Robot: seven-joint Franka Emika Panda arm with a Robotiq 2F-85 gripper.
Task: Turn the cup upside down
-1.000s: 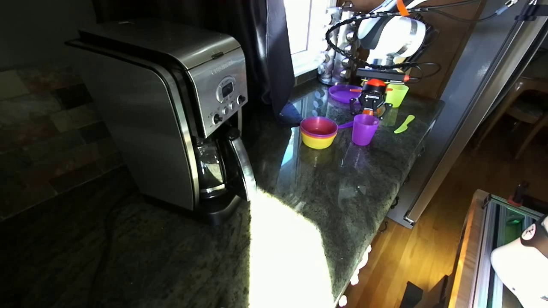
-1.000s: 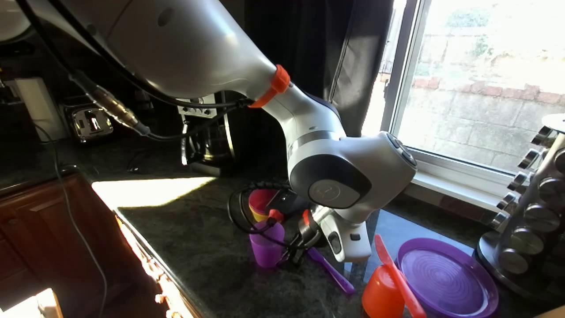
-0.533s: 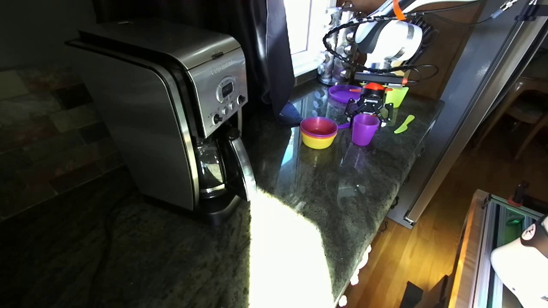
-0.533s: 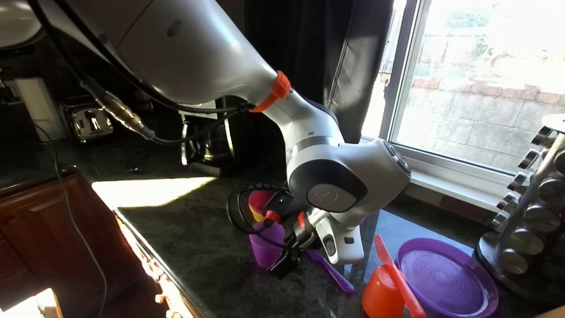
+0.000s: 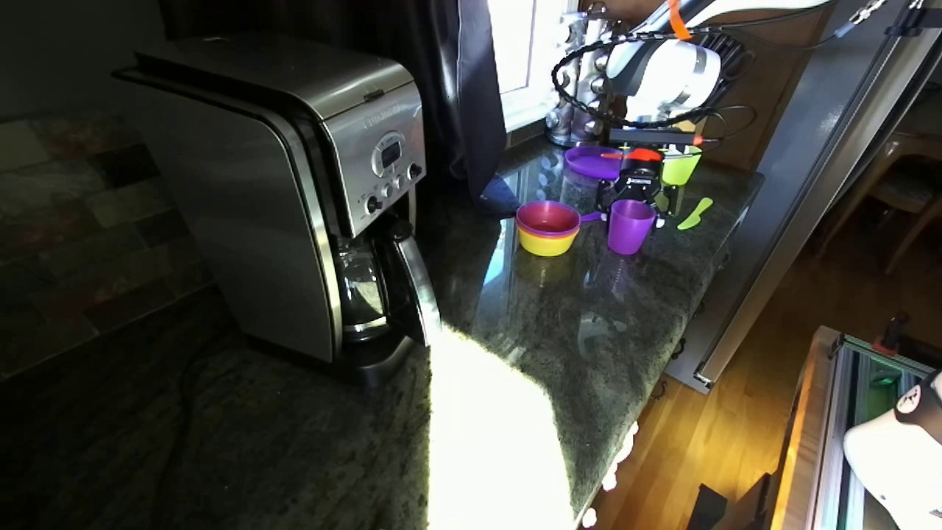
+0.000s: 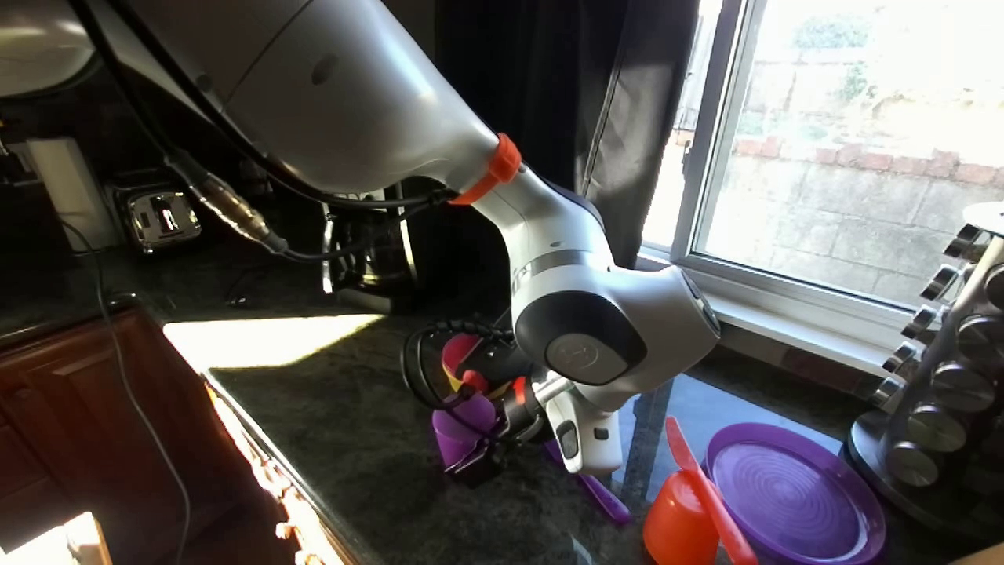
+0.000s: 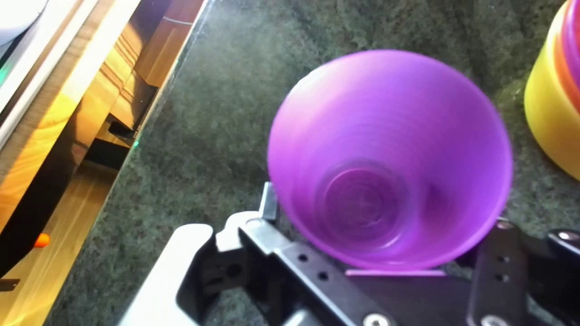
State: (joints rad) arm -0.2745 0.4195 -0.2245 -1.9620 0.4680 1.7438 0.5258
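Note:
The cup point(image 5: 631, 230), small and translucent purple, stands mouth up on the dark counter. In the wrist view the cup point(image 7: 389, 104) fills the middle, its inside and round bottom showing. My gripper point(image 7: 385, 213) straddles it with fingers spread wide, palm close against the near rim. The left finger's pad point(image 7: 268, 201) sits beside the wall with a narrow dark gap lower down. The right fingertip is mostly hidden behind the cup; a dark patch shows through the wall there. From an exterior view, the cup point(image 6: 463, 428) is partly covered by the gripper and cables.
Stacked bowls point(image 5: 547, 241), yellow outside and red inside, stand close beside the cup. A purple utensil point(image 6: 602, 498) lies behind the gripper. An orange cup point(image 6: 679, 522) with an orange knife point(image 6: 710, 498), a purple plate point(image 6: 792, 502) and a green knife point(image 5: 695, 213) are nearby.
The fingers spread apart between one second and half a second ago. Since then my gripper has moved forward onto the cup, and the cup has shifted slightly away from the arm.

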